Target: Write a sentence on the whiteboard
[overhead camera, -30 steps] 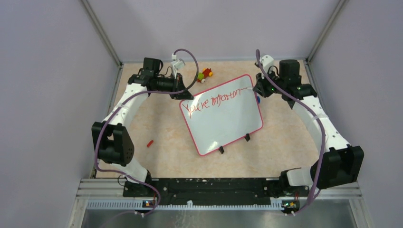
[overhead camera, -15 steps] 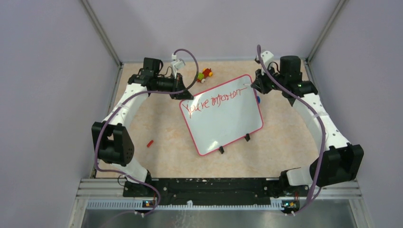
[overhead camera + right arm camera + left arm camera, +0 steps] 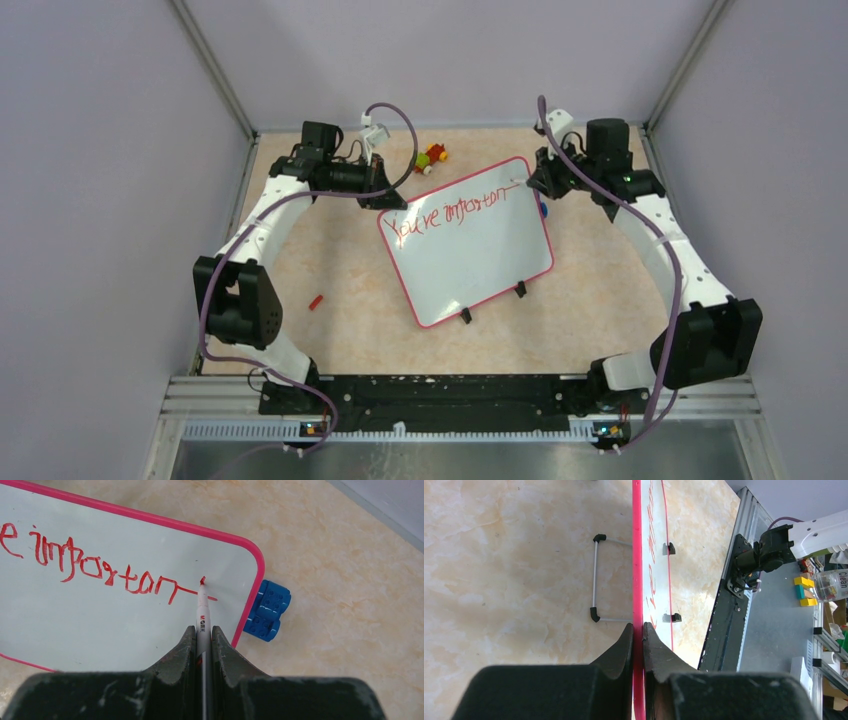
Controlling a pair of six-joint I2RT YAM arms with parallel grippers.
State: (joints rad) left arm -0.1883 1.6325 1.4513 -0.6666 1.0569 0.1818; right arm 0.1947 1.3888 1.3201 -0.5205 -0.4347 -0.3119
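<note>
Small red piece (image 3: 316,300) is lying on the table (image 3: 350,330), near-left, well apart from the whiteboard (image 3: 470,265), which is sitting mid-table, skewed, clips on its near edge. Its far-left rim is being pinched by the left gripper (image 3: 638,626), jaws clenched on it. The marker (image 3: 202,605) is being clamped by the right gripper (image 3: 203,629), tip on the board's far-right corner, at the end of the sentence (image 3: 455,212). Blue brick (image 3: 269,610) is sitting just beside that corner; a colourful toy (image 3: 432,156) is lying farther back.

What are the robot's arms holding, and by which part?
Left fingers pinch the whiteboard by its pink rim; right fingers grip the marker by its barrel.
</note>
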